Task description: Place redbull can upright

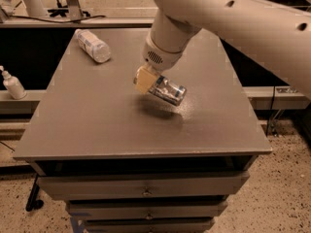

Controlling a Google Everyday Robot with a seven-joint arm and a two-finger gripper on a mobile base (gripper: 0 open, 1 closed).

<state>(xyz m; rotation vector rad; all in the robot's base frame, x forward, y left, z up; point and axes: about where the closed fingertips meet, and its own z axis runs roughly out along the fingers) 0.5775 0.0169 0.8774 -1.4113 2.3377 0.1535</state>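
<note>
One pincer [151,83] clamped on redbull can [170,91], can tilted sideways above table [97,125]; plastic bottle [92,45] far-left corner.

The claw [151,84] sits just above the middle of the worktop [87,125], clamped on the redbull can [169,91], which hangs tilted over its own shadow. That pair, and the thick arm [233,18] sweeping in from the upper right of the frame, block the centre and the upper right corner. A clear plastic bottle [92,45] lies on its side at the worktop's upper left corner, well apart from the claw. The band along the front edge, the left side below the bottle and the lower right corner are open to approach. A small pump bottle [12,84] stands off the worktop on a lower ledge at far left.
</note>
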